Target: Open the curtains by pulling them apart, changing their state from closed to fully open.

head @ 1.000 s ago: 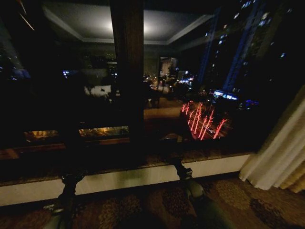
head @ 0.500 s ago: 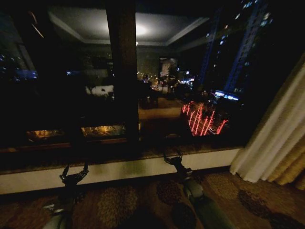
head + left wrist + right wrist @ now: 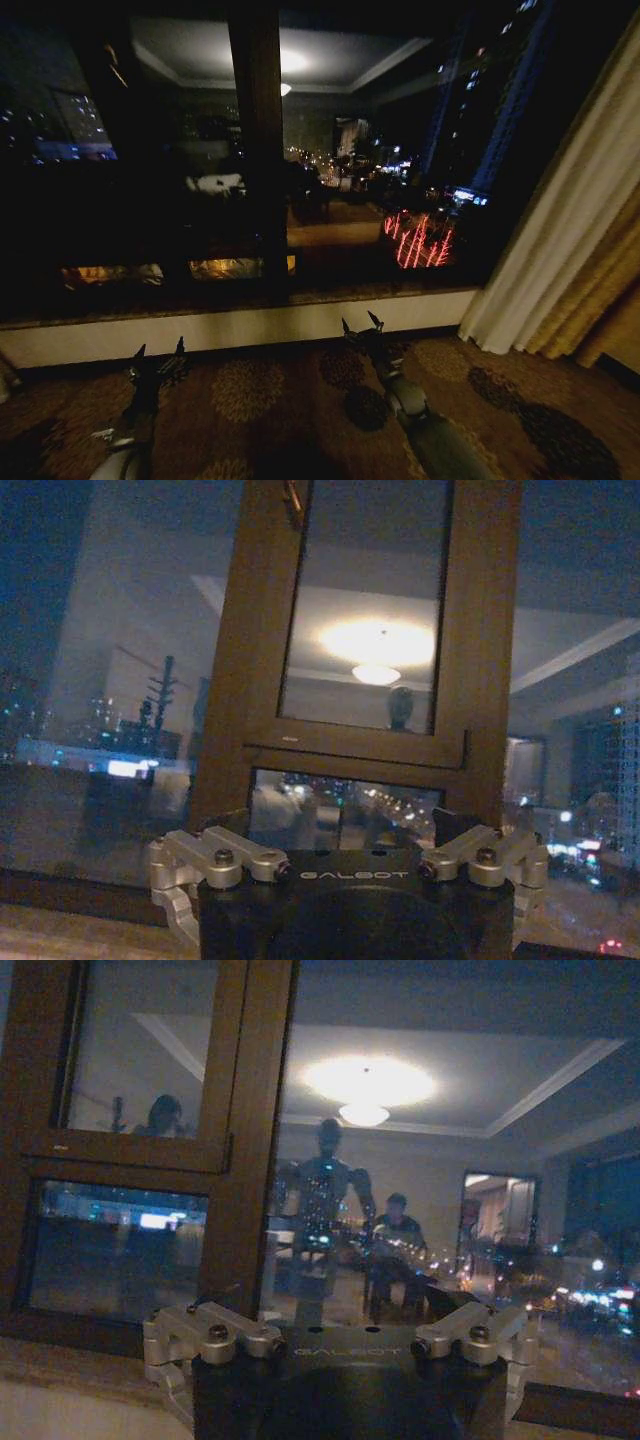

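A dark night window (image 3: pixel 150 200) spans the room, split by a brown frame post (image 3: pixel 262 150) toward 11 o'clock. The glass mirrors a lit ceiling lamp (image 3: pixel 366 1085) at 12 o'clock, with city lights and red streaks (image 3: pixel 418 240) at 1 o'clock. A pale sill (image 3: pixel 250 325) runs below, and a patterned carpet (image 3: pixel 290 400) covers the floor at 6 o'clock.

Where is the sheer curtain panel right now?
In the head view, the sheer curtain panel hangs gathered at the right edge of the window, beside the golden-yellow drape, reaching the carpet.
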Tool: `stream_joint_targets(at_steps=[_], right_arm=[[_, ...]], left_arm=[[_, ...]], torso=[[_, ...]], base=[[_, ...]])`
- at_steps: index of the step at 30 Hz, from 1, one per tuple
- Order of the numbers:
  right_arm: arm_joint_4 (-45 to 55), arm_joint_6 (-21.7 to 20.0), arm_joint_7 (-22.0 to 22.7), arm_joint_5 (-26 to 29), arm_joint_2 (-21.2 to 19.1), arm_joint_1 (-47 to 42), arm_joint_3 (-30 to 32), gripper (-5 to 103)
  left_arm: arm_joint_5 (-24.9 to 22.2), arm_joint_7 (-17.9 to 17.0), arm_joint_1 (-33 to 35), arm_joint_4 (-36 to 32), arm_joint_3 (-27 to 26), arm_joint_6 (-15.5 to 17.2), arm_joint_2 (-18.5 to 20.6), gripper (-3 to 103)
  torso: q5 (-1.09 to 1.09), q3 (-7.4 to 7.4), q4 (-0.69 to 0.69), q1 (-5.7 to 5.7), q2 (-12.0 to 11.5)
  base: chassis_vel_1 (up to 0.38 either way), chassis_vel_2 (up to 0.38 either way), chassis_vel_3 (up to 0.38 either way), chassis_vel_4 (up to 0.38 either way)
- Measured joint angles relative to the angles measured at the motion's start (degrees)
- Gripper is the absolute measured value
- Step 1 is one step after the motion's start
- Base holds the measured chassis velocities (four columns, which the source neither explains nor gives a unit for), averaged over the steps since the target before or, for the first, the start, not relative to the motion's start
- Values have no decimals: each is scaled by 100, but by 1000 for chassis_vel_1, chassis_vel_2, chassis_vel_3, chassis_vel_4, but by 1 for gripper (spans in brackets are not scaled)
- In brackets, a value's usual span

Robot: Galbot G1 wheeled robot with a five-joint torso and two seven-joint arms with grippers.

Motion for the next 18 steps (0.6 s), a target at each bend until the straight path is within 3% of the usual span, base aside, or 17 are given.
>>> stream_joint_targets(at_steps=[18], right_arm=[[0, 0, 0, 0, 1, 2, 0, 100]], left_arm=[[0, 0, -2, -1, 1, 0, 0, 100]], torso=[[1, 1, 0, 2, -2]], base=[[3, 0, -8, 11]])
